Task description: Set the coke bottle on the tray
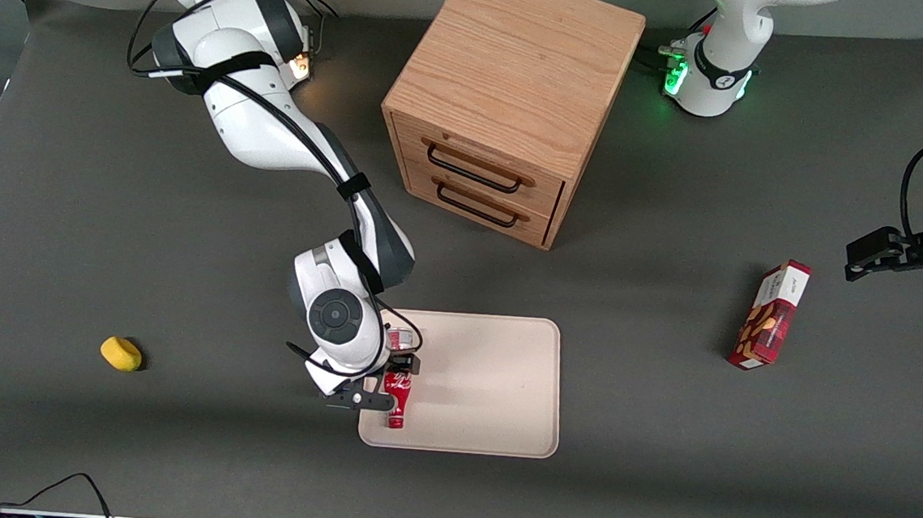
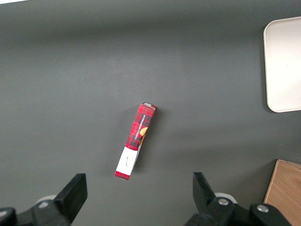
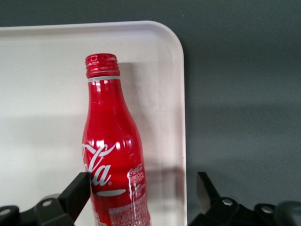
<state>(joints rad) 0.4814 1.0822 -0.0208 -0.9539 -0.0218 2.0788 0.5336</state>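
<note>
The coke bottle lies flat on the beige tray, close to the tray's rim at the working arm's end, with its red cap pointing toward the front camera. My right gripper hovers low over the bottle, open, with the jaws spread wide on either side of it. In the right wrist view the bottle lies between the fingers of the gripper, close against one finger and well clear of the other. The tray lies under it.
A wooden two-drawer cabinet stands farther from the front camera than the tray. A red snack box lies toward the parked arm's end and also shows in the left wrist view. A yellow lump lies toward the working arm's end.
</note>
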